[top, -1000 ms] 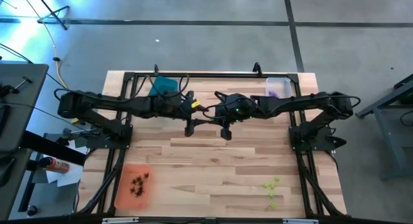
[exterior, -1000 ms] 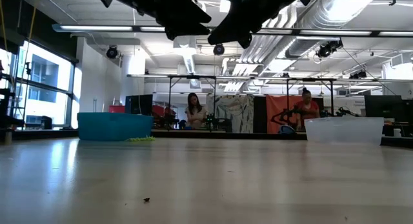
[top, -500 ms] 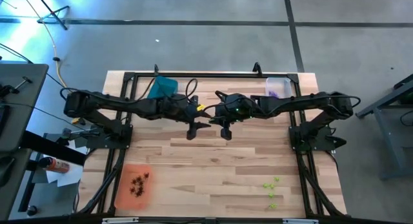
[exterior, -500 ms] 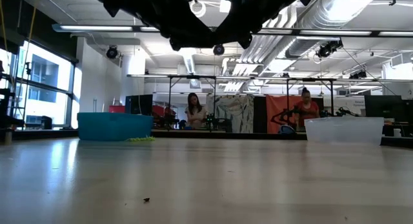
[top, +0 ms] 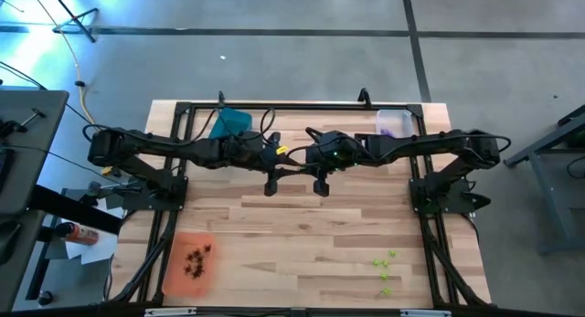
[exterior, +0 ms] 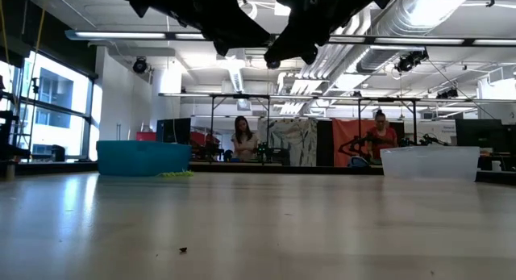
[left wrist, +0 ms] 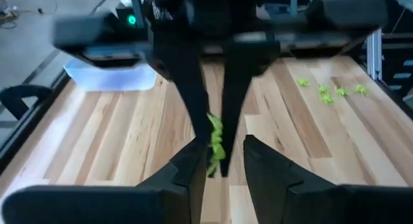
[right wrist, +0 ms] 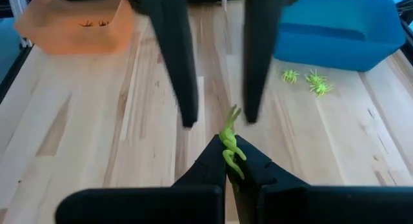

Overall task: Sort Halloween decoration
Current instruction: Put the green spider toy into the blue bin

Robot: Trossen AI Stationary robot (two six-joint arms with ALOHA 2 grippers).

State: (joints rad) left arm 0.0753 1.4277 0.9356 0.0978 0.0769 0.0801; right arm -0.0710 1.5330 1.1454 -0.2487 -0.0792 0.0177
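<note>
Right wrist view: green trinket (right wrist: 230,145) between tool (right wrist: 233,161) tips

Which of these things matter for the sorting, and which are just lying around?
Job: green trinket held in right fingers; loose green trinkets; dark trinkets in orange tray; teal tray; clear tray.
Just there: people behind; side cart.

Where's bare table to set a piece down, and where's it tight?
Free: the wide strip of table between the orange tray and the loose green spiders. Crowded: mid-table, where the left gripper and right gripper meet over a green spider, and the rear edge by the teal tray and clear tray.
</note>
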